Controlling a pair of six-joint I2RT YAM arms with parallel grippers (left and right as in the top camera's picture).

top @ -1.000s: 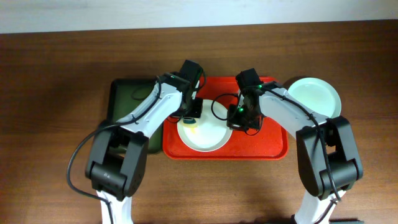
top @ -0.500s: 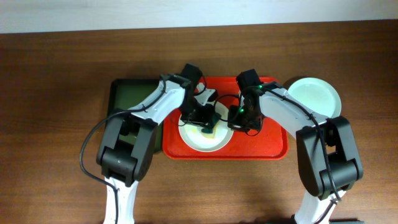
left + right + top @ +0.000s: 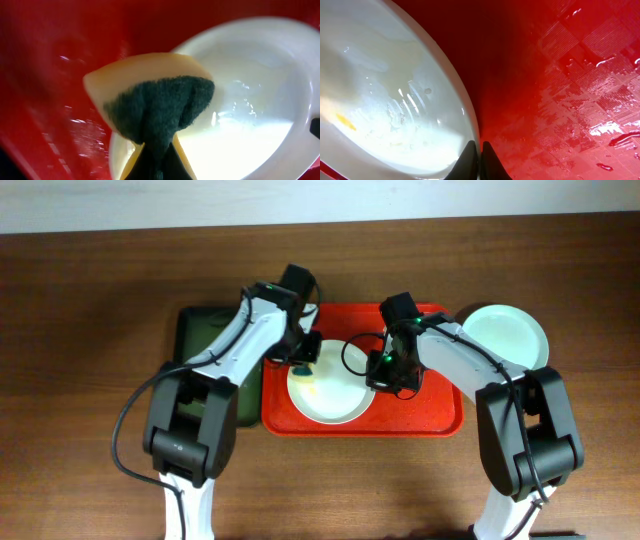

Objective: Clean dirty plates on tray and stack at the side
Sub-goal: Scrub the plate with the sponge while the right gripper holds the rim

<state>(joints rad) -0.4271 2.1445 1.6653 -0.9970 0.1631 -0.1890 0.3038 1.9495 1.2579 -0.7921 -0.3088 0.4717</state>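
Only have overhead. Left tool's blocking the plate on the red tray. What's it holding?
Observer: In the left wrist view, the left tool is shut on a sponge, yellow with a dark green scouring face, at the white plate's rim.
Operator: Right tool just parked there?
Observer: No. The right wrist view shows the right tool shut on that plate's rim, one finger on the plate side, one on the tray side.
Operator: Plate clean?
Observer: Not quite. A small yellow smear shows on the plate's inside.
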